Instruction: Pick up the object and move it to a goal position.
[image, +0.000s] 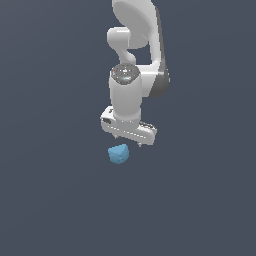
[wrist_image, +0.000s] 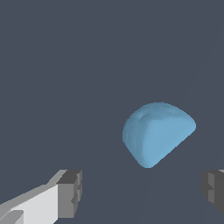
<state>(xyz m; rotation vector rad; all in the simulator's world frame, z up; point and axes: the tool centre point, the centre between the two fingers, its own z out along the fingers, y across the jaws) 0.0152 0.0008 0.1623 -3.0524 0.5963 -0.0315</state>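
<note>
A flat, dark slate-grey surface (image: 55, 200) fills the whole scene, with no visible edges. Above it the gripper (image: 127, 138) of the white Panda arm (image: 137, 45) points straight down, its two dark-padded fingers (wrist_image: 72, 192) spread wide with nothing between them. The light-blue faceted object (image: 119, 154) sits on the surface just below the fingertips, slightly toward the exterior view's left of the gripper's middle and apart from it. In the wrist view the object (wrist_image: 155, 133) lies ahead of the gap between the fingers, touching neither.
</note>
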